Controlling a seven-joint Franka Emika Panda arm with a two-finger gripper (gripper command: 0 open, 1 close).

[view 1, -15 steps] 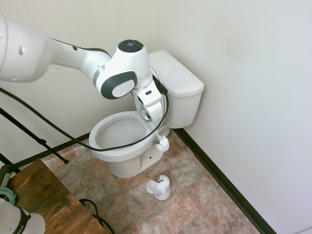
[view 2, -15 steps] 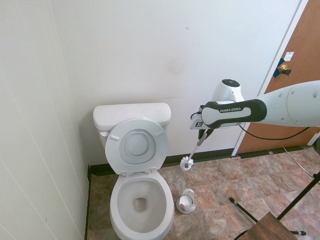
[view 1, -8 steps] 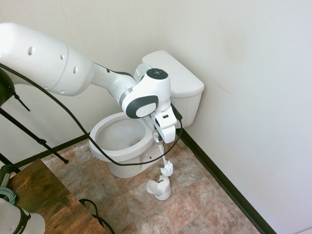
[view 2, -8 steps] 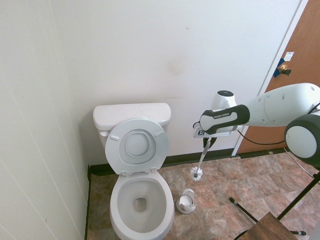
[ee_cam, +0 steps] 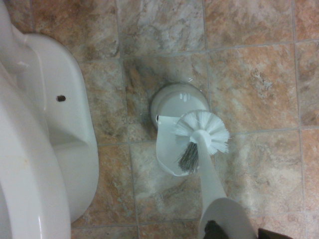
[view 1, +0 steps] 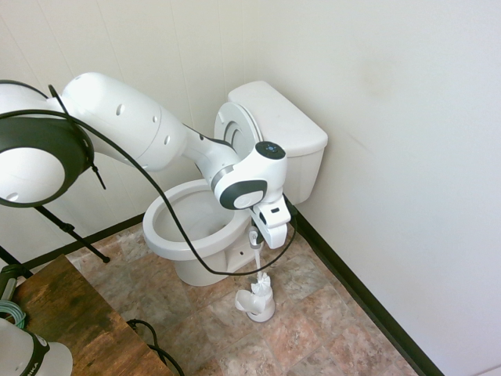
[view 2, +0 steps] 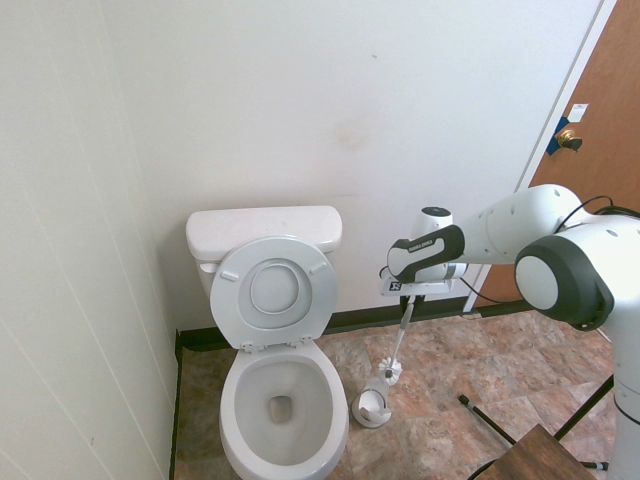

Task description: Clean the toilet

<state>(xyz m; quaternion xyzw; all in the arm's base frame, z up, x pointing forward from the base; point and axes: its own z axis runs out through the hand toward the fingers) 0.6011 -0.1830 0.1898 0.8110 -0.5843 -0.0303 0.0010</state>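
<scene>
Gripper (view 1: 254, 237) clamped shut on brush handle (view 2: 402, 337), bristles (ee_cam: 202, 130) just above holder (view 1: 257, 304) beside toilet (view 2: 283, 400). Best lowered straight, centred over the opening.

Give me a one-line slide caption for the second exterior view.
Franka gripper holds the toilet brush just above its floor holder, beside the open toilet.

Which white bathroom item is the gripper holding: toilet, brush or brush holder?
The brush: the gripper clamps its handle, while the holder and toilet stand on the floor.
</scene>
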